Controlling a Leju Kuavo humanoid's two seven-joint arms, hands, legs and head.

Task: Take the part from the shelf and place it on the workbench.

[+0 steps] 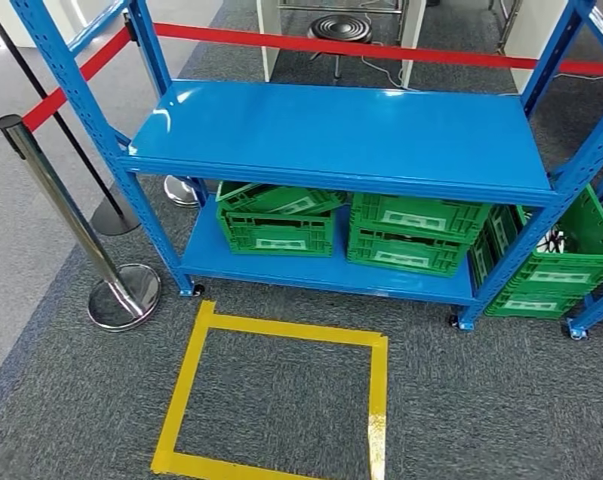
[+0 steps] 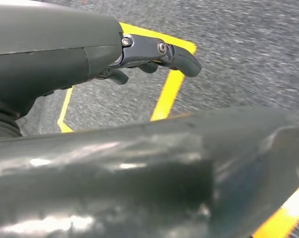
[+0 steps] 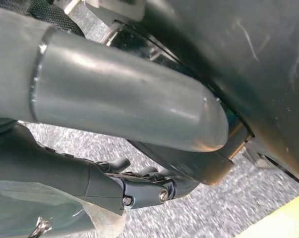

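Note:
A blue metal shelf (image 1: 343, 135) stands ahead with a bare top board. Under it sit green crates, two stacked on the left (image 1: 279, 225) and two in the middle (image 1: 415, 235). Another green crate (image 1: 562, 265) at the right end holds a small black-and-white part (image 1: 554, 240). My left hand (image 2: 151, 54) hangs over the grey carpet with its dark fingers stretched out and nothing in them. My right hand (image 3: 140, 188) also hangs low, fingers loosely extended and holding nothing. A pale, blurred shape (image 3: 46, 218) lies beside it; I cannot tell what it is.
A yellow tape rectangle (image 1: 200, 340) marks the carpet in front of the shelf. A chrome stanchion (image 1: 56, 195) with a round base (image 1: 124, 295) stands at the left. A red barrier belt (image 1: 358, 47) runs behind the shelf, with a black stool (image 1: 339, 28) beyond it.

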